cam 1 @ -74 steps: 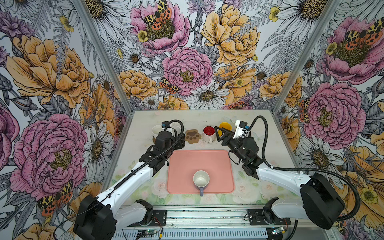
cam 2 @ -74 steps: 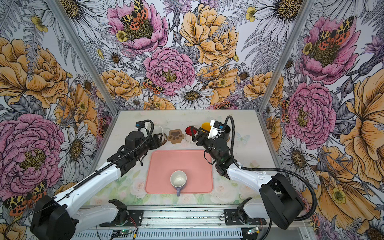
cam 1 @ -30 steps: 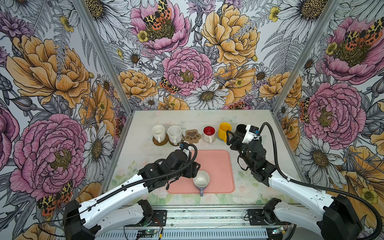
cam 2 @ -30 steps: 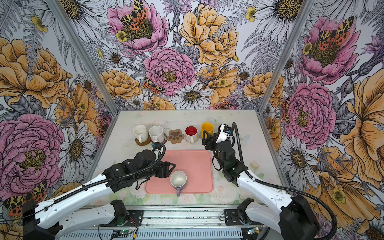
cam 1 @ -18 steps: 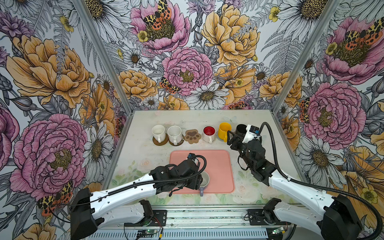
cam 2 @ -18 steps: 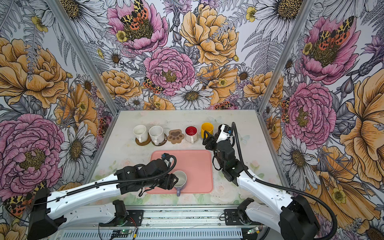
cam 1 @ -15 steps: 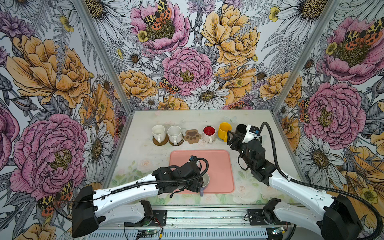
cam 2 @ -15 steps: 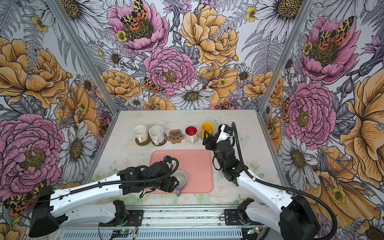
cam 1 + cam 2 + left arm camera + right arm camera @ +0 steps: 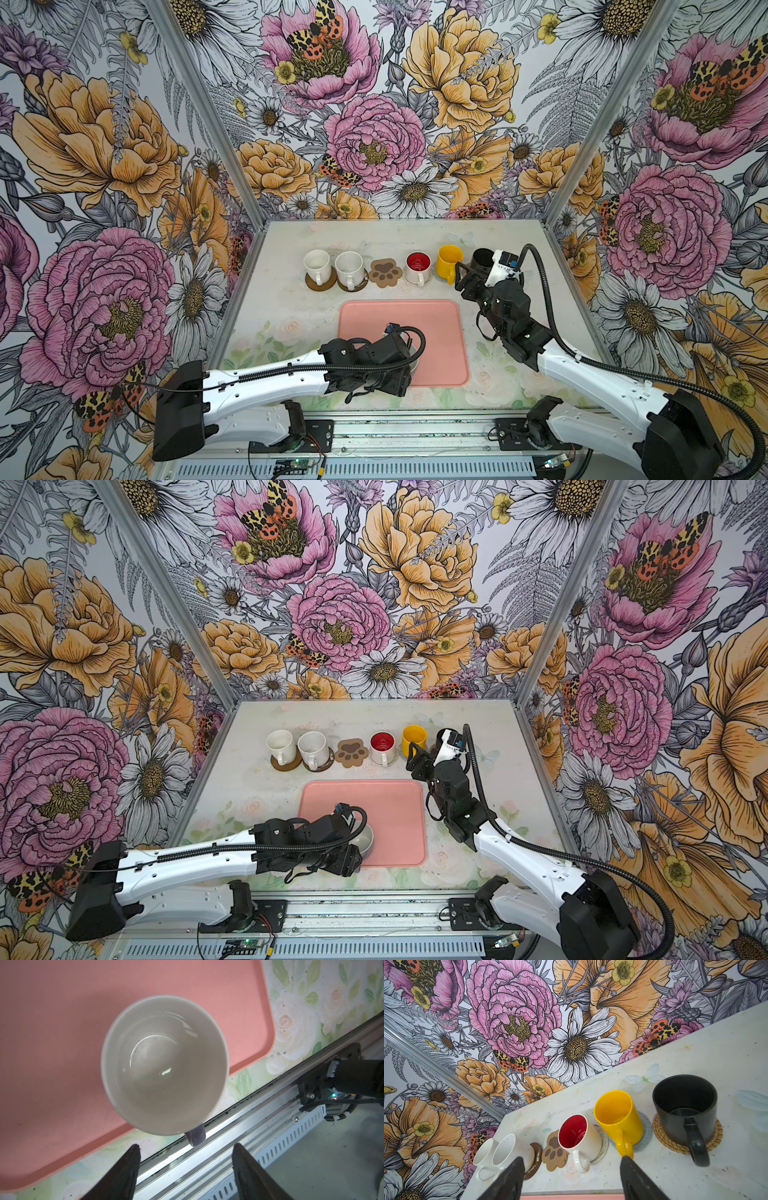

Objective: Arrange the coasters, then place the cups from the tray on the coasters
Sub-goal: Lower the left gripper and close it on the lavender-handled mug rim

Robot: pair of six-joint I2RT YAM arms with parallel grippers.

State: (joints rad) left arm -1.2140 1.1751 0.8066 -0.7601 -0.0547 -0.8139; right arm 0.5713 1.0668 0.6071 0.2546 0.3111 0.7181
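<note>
Hovering wide and empty, the left tool (image 9: 187,1159) has the lavender cup (image 9: 164,1064) just ahead of its fingertips (image 9: 129,1165), upright on the tray (image 9: 52,1022), the handle (image 9: 196,1136) pointing toward the gap between them

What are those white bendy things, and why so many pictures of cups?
They are two white robot arms, each ending in a claw. Two pictures look down from above; two come from cameras on the arms' wrists. On the pale table, five mugs stand on round coasters in a row, an empty tan paw-shaped coaster among them. A lavender mug with a white inside sits on the flat salmon-pink tray. The left claw is open by that mug's handle; the right claw is open near the row. Neither holds anything.
</note>
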